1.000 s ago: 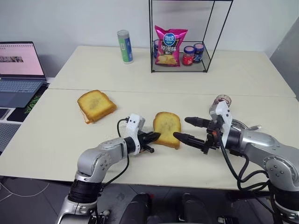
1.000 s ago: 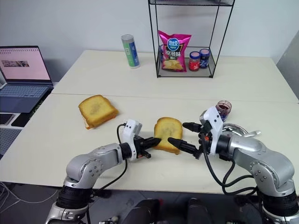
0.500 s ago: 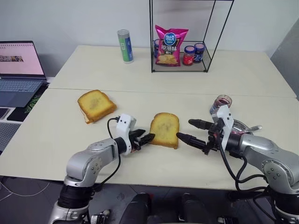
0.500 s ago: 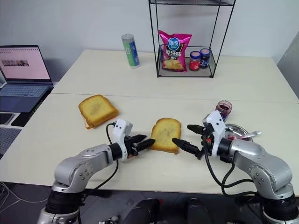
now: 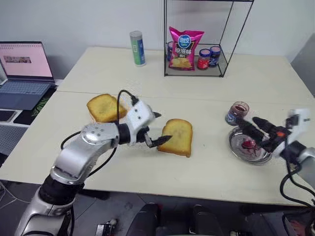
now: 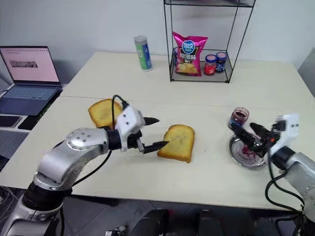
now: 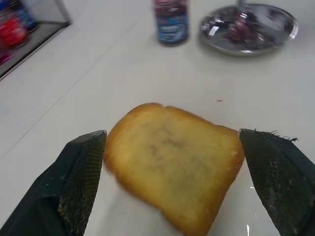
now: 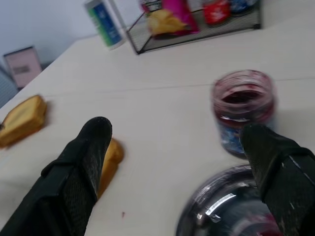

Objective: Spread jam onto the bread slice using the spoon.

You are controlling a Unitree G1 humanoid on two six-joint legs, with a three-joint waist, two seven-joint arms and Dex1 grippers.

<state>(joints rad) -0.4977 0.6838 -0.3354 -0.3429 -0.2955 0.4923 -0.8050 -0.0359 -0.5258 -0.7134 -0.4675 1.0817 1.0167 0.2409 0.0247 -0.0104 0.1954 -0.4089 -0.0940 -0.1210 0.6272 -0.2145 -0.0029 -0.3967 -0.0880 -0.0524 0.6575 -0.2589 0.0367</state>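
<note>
The bread slice (image 5: 177, 136) lies flat on the table's near middle, golden with a darker crust. Just left of it and slightly above the table, my left gripper (image 5: 161, 127) stands open; the slice (image 7: 174, 162) lies ahead of its two fingers, untouched. At the right, the open jam jar (image 5: 238, 112) with a blue label stands behind the round steel plate (image 5: 263, 156). The spoon's jam-smeared bowl (image 7: 239, 27) rests in that plate. Over the plate and close to the jar (image 8: 242, 110) hovers my right gripper (image 5: 248, 123), open and holding nothing.
A second, browner slice (image 5: 102, 106) lies behind my left arm. A wire rack (image 5: 197, 69) at the back holds a pink chips bag (image 5: 185, 47) and blue-lidded jars (image 5: 204, 58). A green-blue can (image 5: 137, 48) stands beside it. A laptop (image 5: 22, 66) sits far left.
My left gripper has opened, rolled and lifted away from the bread's left edge. My right gripper has swung right, from beside the bread to over the plate. The camera view has shifted.
</note>
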